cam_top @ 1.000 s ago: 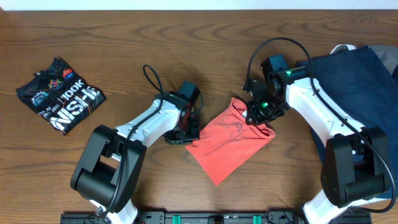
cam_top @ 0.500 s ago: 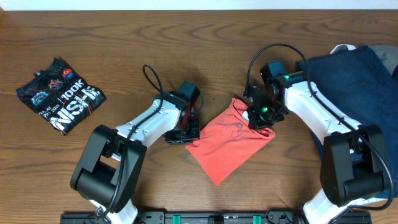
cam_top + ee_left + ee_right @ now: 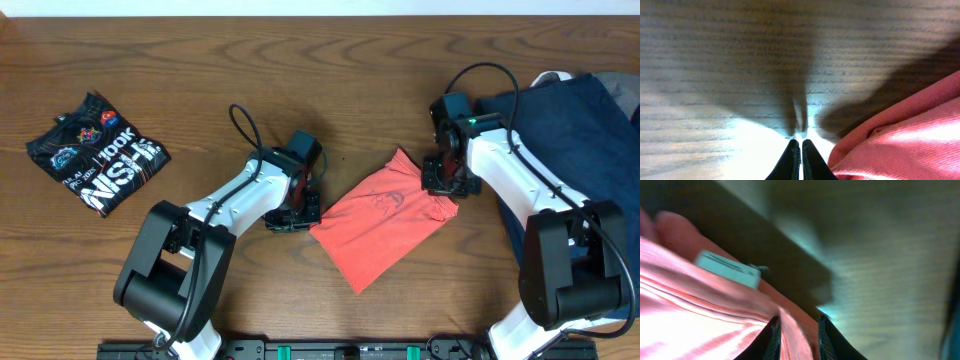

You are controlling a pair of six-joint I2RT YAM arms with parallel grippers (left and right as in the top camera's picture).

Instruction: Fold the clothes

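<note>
Navy garment (image 3: 585, 130): lies at the tabletop's (image 3: 300, 60) right edge.
Coral-red T-shirt (image 3: 385, 225): it has just slid rightward and is rumpled at its right end, so your fold isn't finished.
Right tool (image 3: 797, 332): the view is blurred, but it is opening, with the shirt's edge loose between its fingers.
Left tool (image 3: 801, 155): pressed together and empty, just beside the shirt.
Containers: none in view.

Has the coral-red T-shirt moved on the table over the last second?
Yes. The coral-red T-shirt slid right, away from the left tool and toward the navy garment, with its edge between the right tool's fingers.
</note>
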